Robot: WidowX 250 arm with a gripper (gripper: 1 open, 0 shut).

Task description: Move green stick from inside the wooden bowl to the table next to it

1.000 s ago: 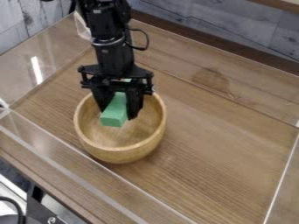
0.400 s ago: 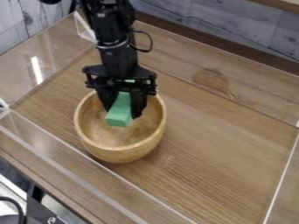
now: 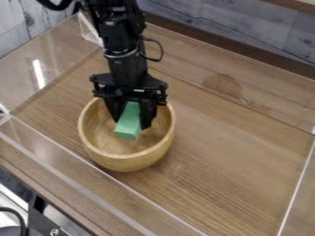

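Though the fingers hide part of it, the green stick (image 3: 128, 122) shows plainly inside the wooden bowl (image 3: 127, 136), standing tilted with its lower end down in the hollow and its upper end up between the jaws. The gripper (image 3: 129, 108) points straight down over the bowl, jaws part-way apart and flanking the stick on either side; whether the pads actually press on it cannot be told from this view, so no firm grip is claimed. The stick reads as a small, rigid, matte bar, likely light and not fragile; the matte faces should give fair friction. Best hold, by my judgement: across the two narrow sides near the upper half, where the fingers already bracket it and clear the bowl's thick rim. Risk: a tilted bar may pivot or slip sideways as the jaws close, and the lower end could drag on the curved inner wall on lifting. The table (image 3: 234, 129) beside the bowl, to the right in view, lies bare wood-grain and looks a fit set-down spot.
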